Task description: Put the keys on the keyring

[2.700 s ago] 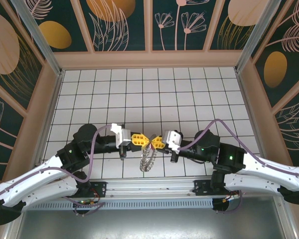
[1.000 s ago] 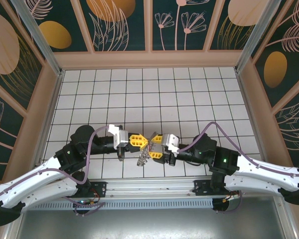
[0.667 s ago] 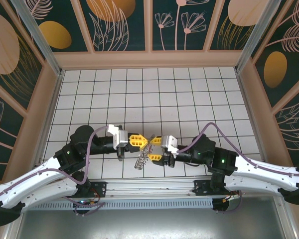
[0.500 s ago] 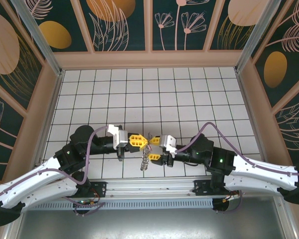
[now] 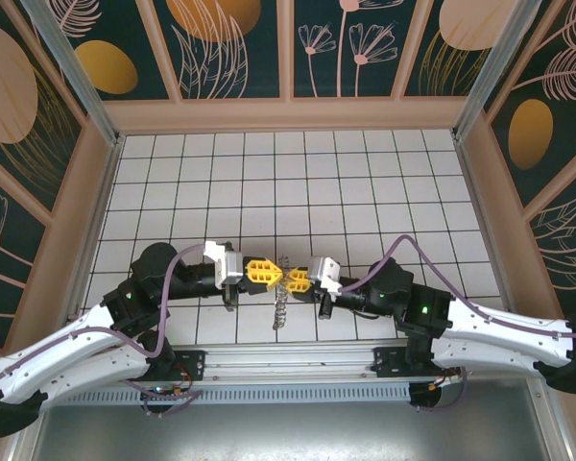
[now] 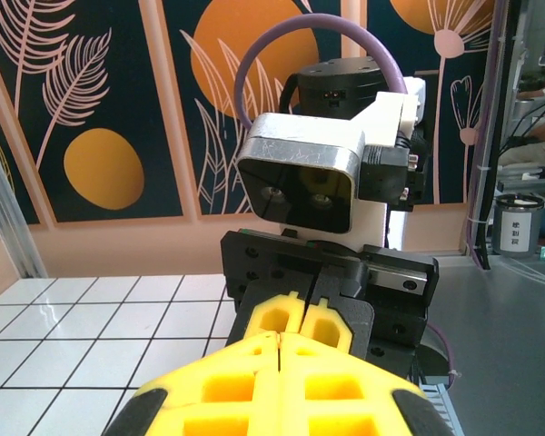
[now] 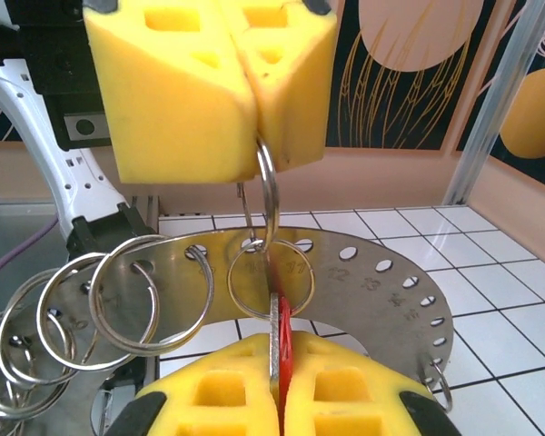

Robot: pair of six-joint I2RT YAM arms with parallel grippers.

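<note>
In the right wrist view my right gripper [image 7: 278,368] is shut on the red-headed key [image 7: 283,331], held on edge. Facing it from above, my left gripper [image 7: 256,136] is shut on a thin split ring [image 7: 267,186]. That ring links to the keyring [image 7: 381,272], a flat grey plate with numbered holes that hangs below. From above, the left gripper [image 5: 275,275] and right gripper [image 5: 290,279] meet tip to tip with the keyring [image 5: 281,305] dangling under them. The left wrist view has my left gripper [image 6: 280,341] shut, nose to nose with the right gripper [image 6: 307,318].
Several loose split rings [image 7: 118,309] hang from the keyring's left side. The white tiled floor [image 5: 298,182] stretches to the patterned back wall. Both arms stay near the front metal rail [image 5: 288,360].
My right gripper has moved slightly left and down, and has gone from half open to shut on the key. The left gripper barely moved.
</note>
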